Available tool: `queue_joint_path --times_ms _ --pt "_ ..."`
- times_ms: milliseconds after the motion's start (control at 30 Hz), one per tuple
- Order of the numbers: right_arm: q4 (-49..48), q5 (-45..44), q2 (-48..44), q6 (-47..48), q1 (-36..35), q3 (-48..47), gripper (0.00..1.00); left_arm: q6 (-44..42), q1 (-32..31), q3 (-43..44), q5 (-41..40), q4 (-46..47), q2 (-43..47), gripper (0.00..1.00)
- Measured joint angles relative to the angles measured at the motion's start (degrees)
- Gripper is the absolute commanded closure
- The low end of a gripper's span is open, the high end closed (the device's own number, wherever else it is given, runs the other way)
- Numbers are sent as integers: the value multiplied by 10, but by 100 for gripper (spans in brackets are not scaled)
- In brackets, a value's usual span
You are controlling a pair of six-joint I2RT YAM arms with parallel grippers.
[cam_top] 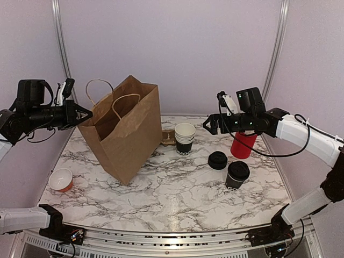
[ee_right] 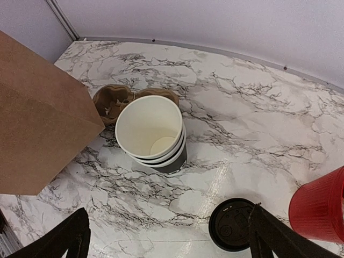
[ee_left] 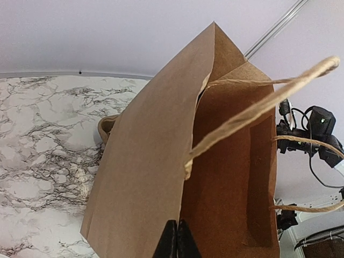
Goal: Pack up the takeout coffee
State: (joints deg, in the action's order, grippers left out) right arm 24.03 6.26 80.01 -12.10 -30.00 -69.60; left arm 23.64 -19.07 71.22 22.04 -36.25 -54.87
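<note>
My left gripper (ee_left: 176, 237) is closed on the left rim of the upright paper bag (cam_top: 126, 134); bare marble table (cam_top: 172, 199) lies open in front. My right gripper (ee_right: 169, 242) hangs spread wide, empty, over the nested cup stack (ee_right: 151, 131) and loose lid (ee_right: 232, 232). The takeout coffee (cam_top: 237, 175) stands lidded right of that lid, red cup (cam_top: 243, 144) behind.

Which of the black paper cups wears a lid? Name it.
The lone black paper cup at near right, capped with a round black lid; the nested stack stands open-topped.
</note>
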Motion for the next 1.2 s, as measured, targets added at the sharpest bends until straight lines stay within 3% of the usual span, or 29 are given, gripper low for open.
queue_joint_path --times_ms 500,967,1200 --pt "0 -5 -3 1 0 0 0 28 -95 -2 33 26 -60 100" --pt "0 4 -2 1 -4 1 0 177 -173 -2 -50 50 -75 100" --pt "0 -1 17 4 -47 0 0 269 -205 -21 -113 53 -68 100"
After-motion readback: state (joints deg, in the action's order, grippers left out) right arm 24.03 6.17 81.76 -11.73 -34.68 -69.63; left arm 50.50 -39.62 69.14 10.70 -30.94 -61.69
